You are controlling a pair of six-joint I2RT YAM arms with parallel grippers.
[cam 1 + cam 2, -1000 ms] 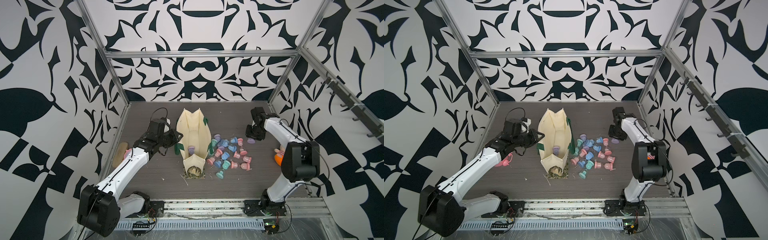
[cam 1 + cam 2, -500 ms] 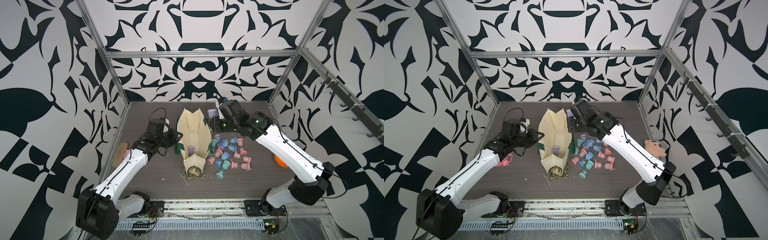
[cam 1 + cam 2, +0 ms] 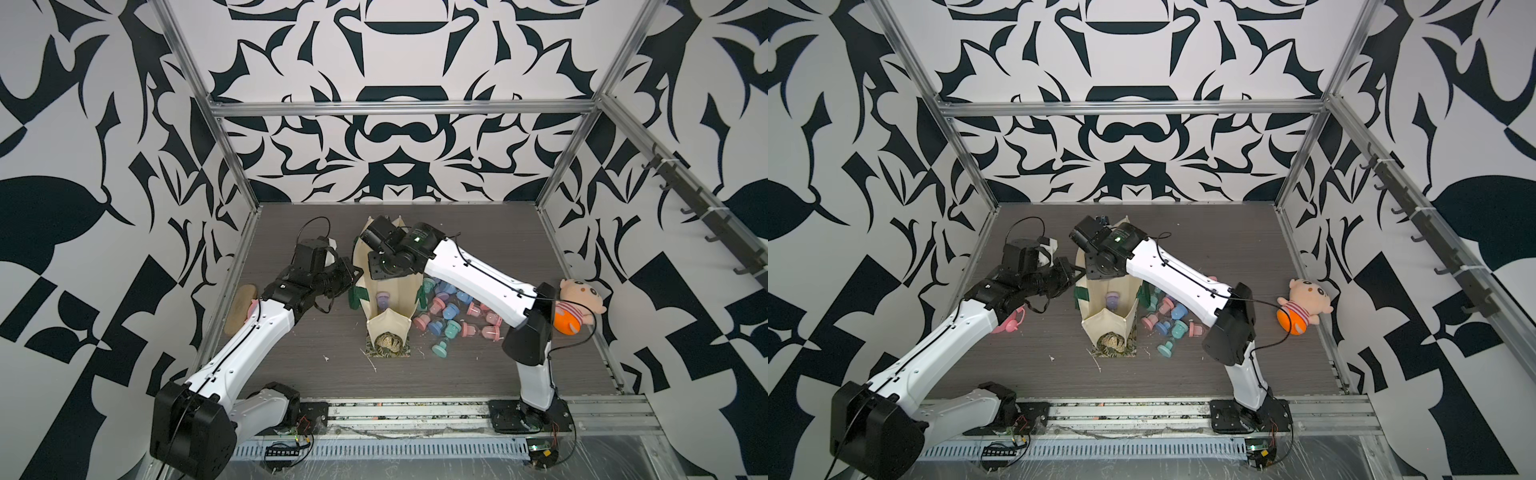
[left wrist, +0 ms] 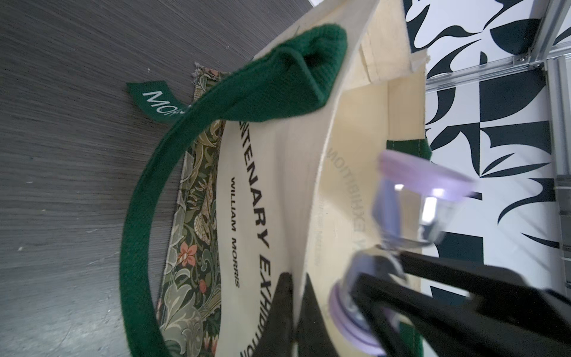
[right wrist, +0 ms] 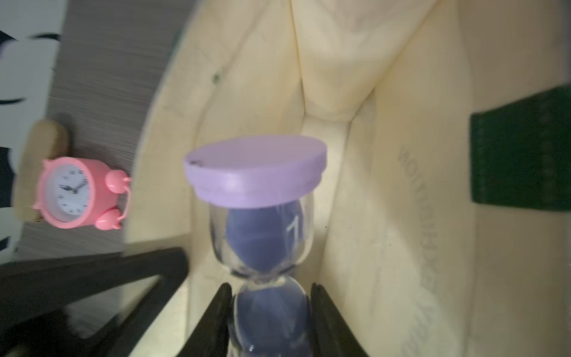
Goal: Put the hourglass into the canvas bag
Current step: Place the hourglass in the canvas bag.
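- Hourglass (image 5: pixel 262 222) first: lilac caps, clear glass, purple sand. It's clamped by its lower glass bulb between the black fingers (image 5: pixel 221 309) of the right gripper (image 5: pixel 270 296), so that gripper is closed tight on it.
- It's held right at the mouth of the canvas bag (image 3: pixel 386 326), and cream inner walls are seen around it in the right wrist view. How far below the rim it sits can't really be told.
- The same hourglass (image 4: pixel 401 231) is caught a bit blurred in the left wrist view, over the bag's opening.
- The left gripper (image 4: pixel 297 287) is pinched closed on the bag's rim, with one finger inside the canvas and one outside. The dark green handle (image 4: pixel 191 133) is looped over the outside next to it.
- The bag is seen open-mouthed in both top views, and a second hourglass (image 3: pixel 382 299), also lilac, is lying down inside it.
- Loose pastel hourglasses (image 3: pixel 453 311) are heaped on the tabletop (image 3: pixel 457 374) just beside the bag, on the robot's right.
- A pink alarm clock (image 5: pixel 77 191) is parked on the bag's other side, and a plush doll (image 3: pixel 573 303) is lying well apart, by the right edge.
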